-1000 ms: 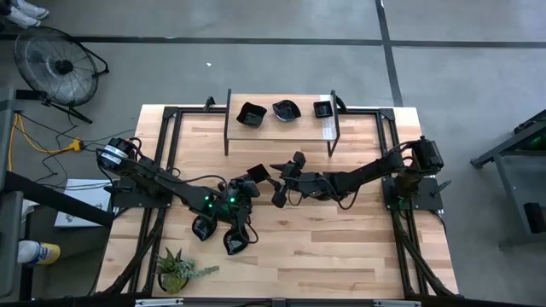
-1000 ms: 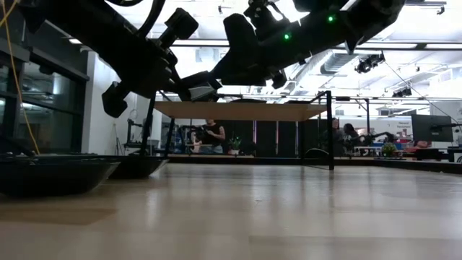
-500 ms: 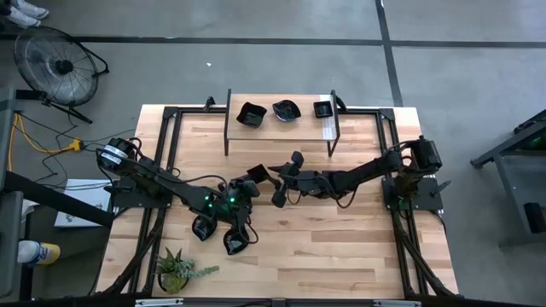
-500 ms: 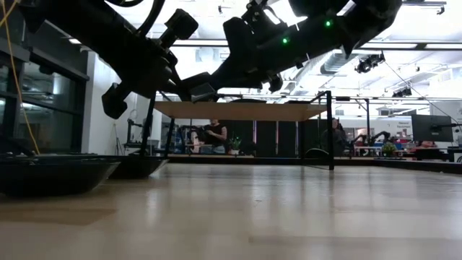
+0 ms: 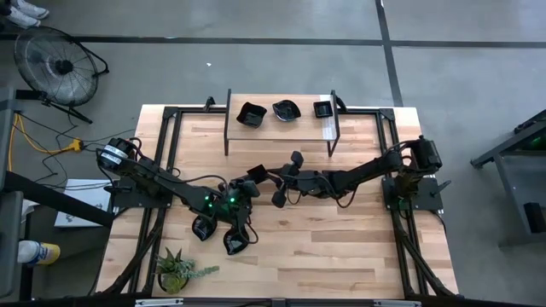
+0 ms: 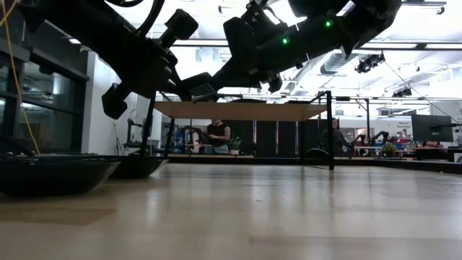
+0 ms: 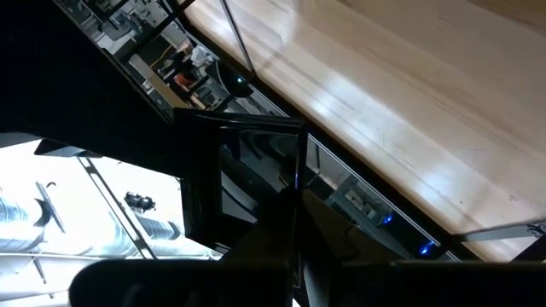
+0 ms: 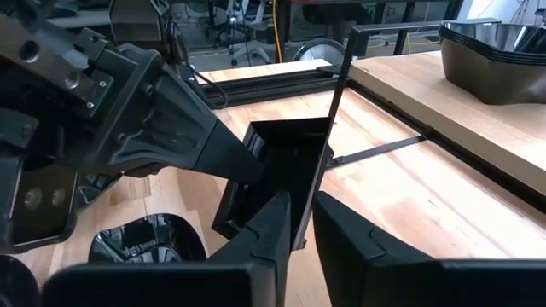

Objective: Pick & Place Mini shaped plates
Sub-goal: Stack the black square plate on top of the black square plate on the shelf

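Right gripper (image 8: 294,226) pinches the edge of a square plate (image 8: 277,175) that the left gripper (image 5: 252,181) also clamps, mid-air over the wood table (image 5: 341,239). Three plates sit on the shelf (image 5: 281,128), two (image 5: 205,228) by the plant (image 5: 175,271). Concrete floor, fan (image 5: 55,64). Right fingers were spread a second ago.

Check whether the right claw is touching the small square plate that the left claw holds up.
Touching. In the right wrist view, the right claw has its fingers on either side of the square plate's near rim, while the left claw grips its far edge.
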Motion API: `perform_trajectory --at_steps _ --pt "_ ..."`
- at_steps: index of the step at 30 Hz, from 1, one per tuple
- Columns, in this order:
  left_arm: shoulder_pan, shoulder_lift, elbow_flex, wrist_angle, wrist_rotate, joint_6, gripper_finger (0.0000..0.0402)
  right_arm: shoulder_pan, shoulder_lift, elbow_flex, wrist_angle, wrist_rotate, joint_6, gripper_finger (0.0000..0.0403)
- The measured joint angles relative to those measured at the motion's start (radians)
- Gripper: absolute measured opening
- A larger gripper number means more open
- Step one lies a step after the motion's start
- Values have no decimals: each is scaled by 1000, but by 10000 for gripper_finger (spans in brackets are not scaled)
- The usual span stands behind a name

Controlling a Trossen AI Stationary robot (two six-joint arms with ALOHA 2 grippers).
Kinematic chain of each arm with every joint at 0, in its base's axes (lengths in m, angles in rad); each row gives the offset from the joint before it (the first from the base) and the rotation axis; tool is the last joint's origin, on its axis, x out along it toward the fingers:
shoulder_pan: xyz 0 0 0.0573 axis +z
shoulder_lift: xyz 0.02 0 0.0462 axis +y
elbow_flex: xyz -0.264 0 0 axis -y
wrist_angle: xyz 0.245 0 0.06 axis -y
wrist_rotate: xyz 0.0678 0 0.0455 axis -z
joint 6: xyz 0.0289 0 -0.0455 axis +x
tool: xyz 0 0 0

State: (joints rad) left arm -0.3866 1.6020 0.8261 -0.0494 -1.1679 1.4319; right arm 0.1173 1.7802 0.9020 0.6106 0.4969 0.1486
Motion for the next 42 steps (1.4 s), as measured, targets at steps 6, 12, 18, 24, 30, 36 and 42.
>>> perform_trajectory --at_steps 6,12,18,24,30,36,42 --pt "0 0 0 -1 -5 0 1 0 0 0 0 -9 0 24" --pt "0 0 0 -1 -6 0 1 0 0 0 -1 -9 0 3" --pt "0 0 -1 -2 -6 -1 1 0 -1 0 -2 -26 1 2" --pt "0 0 -1 -2 3 -1 1 0 -1 0 -3 -31 5 1" --pt "0 0 -1 -1 4 -1 7 0 -1 0 -3 -32 7 1" --pt "0 0 -1 5 17 0 62 1 -2 0 3 -36 11 0" --pt "0 0 -1 3 1 2 117 0 -2 0 -18 -26 39 0"
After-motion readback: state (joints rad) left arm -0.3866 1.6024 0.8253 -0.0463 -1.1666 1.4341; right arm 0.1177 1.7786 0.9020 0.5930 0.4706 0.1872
